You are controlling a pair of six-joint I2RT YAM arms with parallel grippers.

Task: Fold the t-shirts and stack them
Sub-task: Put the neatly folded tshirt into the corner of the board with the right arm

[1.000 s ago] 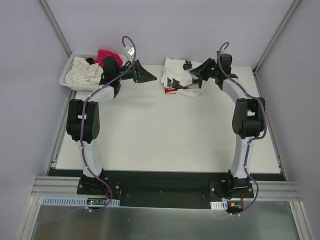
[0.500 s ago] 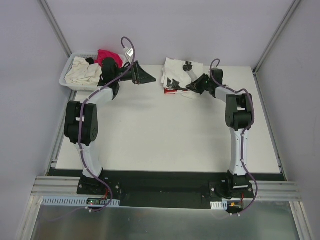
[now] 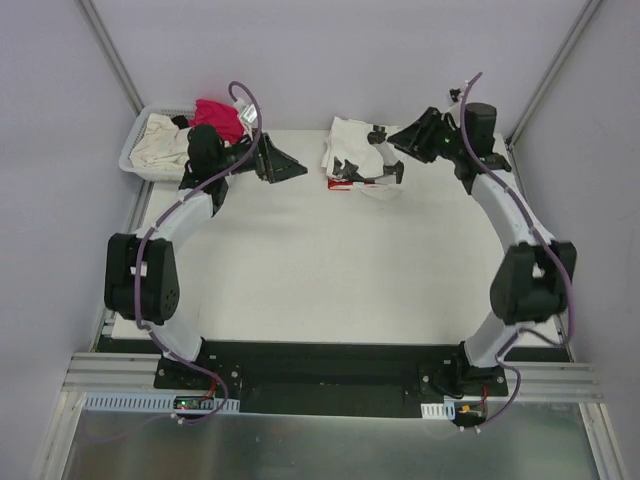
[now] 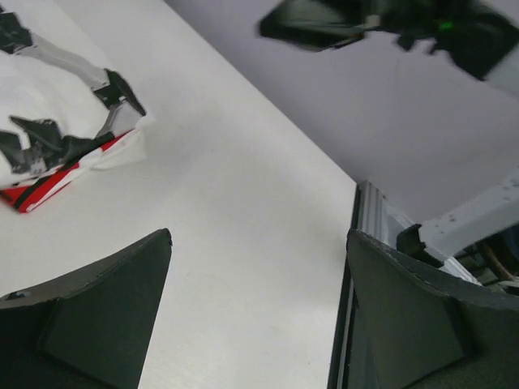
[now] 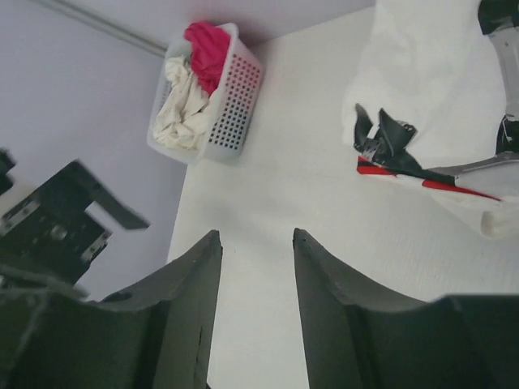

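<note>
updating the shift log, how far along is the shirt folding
Done: a small folded stack lies at the far edge of the table, white on top, red print showing beneath. In hand: nothing; the left gripper and right gripper are both open and empty. Left: a cream shirt and a magenta shirt lie crumpled in the basket, not yet folded.

It looked like a robotics lab. Plain grey panels [image 3: 330,50] and aluminium rails [image 3: 110,378] boxed in a white counter [image 3: 330,270].
</note>
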